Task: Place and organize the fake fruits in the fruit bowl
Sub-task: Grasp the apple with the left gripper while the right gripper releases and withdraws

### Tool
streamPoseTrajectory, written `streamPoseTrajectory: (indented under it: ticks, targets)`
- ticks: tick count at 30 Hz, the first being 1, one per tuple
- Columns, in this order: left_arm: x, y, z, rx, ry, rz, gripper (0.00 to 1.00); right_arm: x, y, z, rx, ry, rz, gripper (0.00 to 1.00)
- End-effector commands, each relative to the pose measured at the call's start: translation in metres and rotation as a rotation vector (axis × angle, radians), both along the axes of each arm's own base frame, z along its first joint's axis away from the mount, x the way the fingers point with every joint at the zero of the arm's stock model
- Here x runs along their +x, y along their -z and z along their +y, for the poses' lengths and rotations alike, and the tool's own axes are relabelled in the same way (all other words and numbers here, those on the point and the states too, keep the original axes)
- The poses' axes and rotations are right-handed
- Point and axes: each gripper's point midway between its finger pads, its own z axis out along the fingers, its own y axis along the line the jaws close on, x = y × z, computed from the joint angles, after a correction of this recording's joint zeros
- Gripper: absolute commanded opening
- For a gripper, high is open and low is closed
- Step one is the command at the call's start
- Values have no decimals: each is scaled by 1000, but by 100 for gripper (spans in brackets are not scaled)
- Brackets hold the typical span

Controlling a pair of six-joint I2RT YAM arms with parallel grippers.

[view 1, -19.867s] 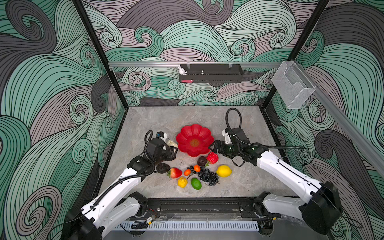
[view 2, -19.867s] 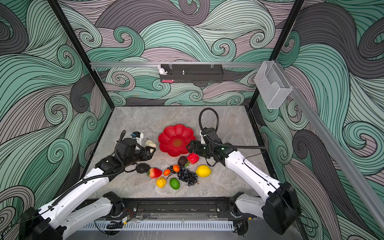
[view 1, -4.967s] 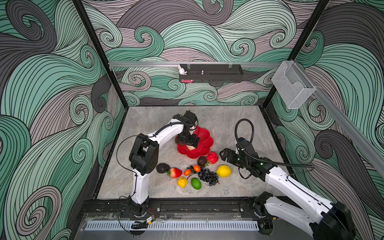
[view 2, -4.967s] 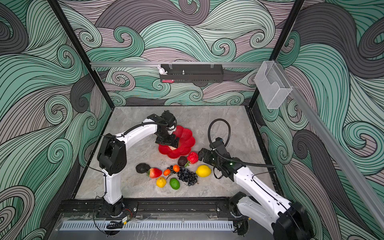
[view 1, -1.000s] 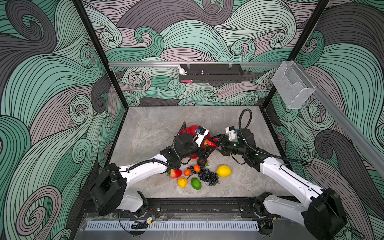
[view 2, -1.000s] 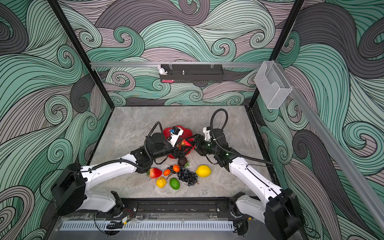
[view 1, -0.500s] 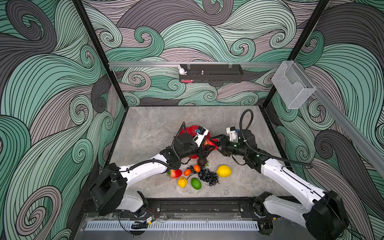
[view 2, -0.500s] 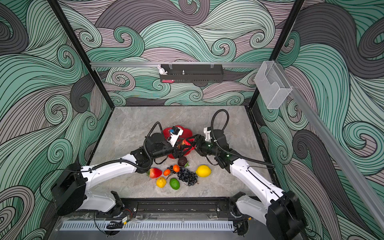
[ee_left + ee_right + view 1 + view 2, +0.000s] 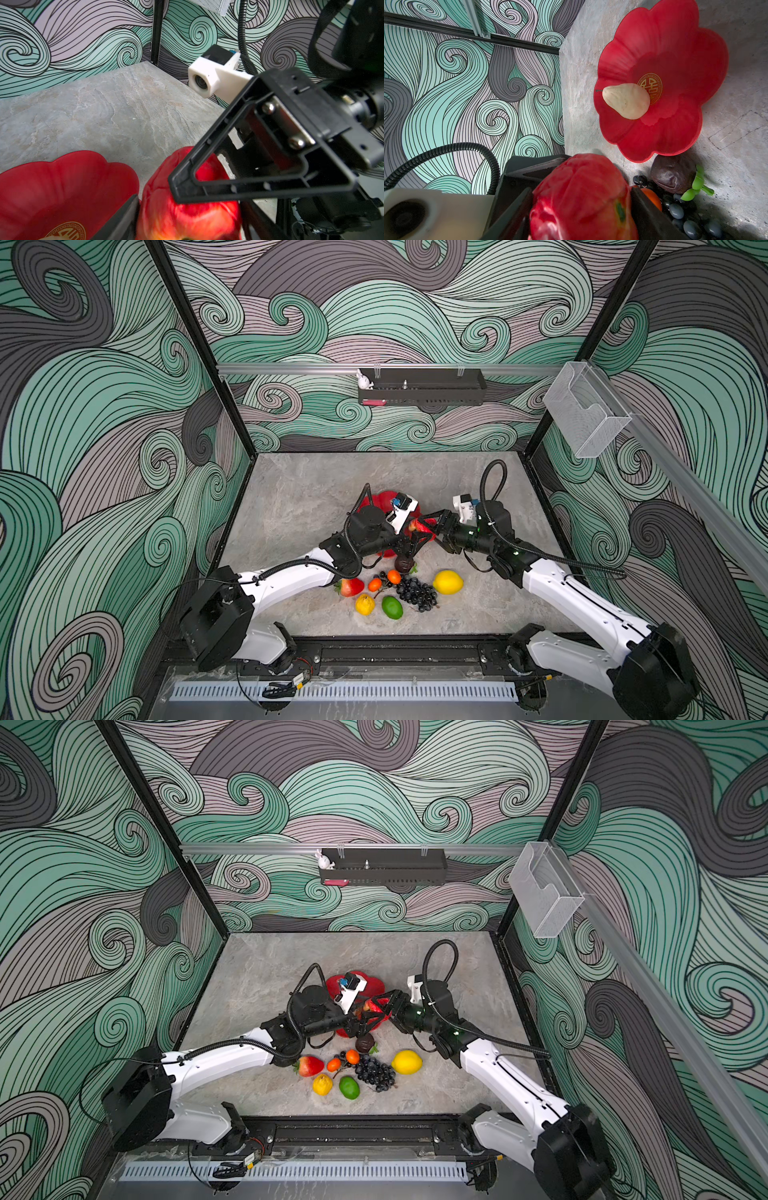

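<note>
Swirling green and grey walls (image 9: pixel 124 406) close in a grey stone table (image 9: pixel 311 489). On it sits the red flower-shaped bowl (image 9: pixel 675 52), with a cream pear (image 9: pixel 626 101) lying on its side just off the gold centre mark.

At the bowl's near edge both arms meet on one red fruit (image 9: pixel 581 187), held up off the table. The right gripper (image 9: pixel 430 526) has it pinched, a black finger (image 9: pixel 648 207) pressed against each side. The left gripper (image 9: pixel 409 541) reaches in from the opposite side. One of its fingers (image 9: pixel 122 220) lies against the same fruit, but I cannot tell whether it is truly gripping.

The rest lie on the table on the bowl's near side. A dark brown fruit (image 9: pixel 403 563) with a green stalk is just beside the rim. Farther from the bowl are two small orange fruits (image 9: pixel 394 576), a strawberry (image 9: pixel 351 587), grapes (image 9: pixel 417 593) and a lemon (image 9: pixel 448 582). Farthest from the bowl are a small yellow fruit (image 9: pixel 365 604) and a lime (image 9: pixel 392 607).
</note>
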Motion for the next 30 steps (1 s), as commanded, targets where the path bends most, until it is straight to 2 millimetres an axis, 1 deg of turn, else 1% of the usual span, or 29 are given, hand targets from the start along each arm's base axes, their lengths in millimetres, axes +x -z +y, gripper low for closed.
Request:
streamPoseTrajectory:
  ticks: [1,7,13,14,17,19,21,23,25,28,30]
  targets:
    - [-17,-17,-9,-38,87,3,79,-1,-32,9,62,-38,-121,70]
    - [-19,-17,-9,-36,106,8,80,-2,-36,11,79,-50,-134,70]
    - [-20,-20,-9,-40,106,8,59,-2,-34,11,74,-51,-131,71]
    - [-20,-20,-9,-40,105,6,57,-2,-33,11,71,-49,-129,71]
    - [-18,-20,-8,-35,95,1,56,-2,-30,10,56,-45,-123,72]
    - [-16,-19,-5,-20,78,0,55,-2,-28,9,42,-43,-123,75]
    - [-13,-19,-1,2,51,-1,56,-2,-25,5,12,-36,-120,84]
    - [-9,-16,5,39,14,5,56,-1,-23,-1,-30,-25,-126,90]
    - [-4,-12,11,85,-25,2,56,1,-19,-12,-81,1,-128,94]
    - [5,-4,23,166,-72,9,56,6,-11,-37,-151,55,-118,97]
    - [18,5,32,232,-131,34,56,7,-5,-54,-200,94,-111,98]
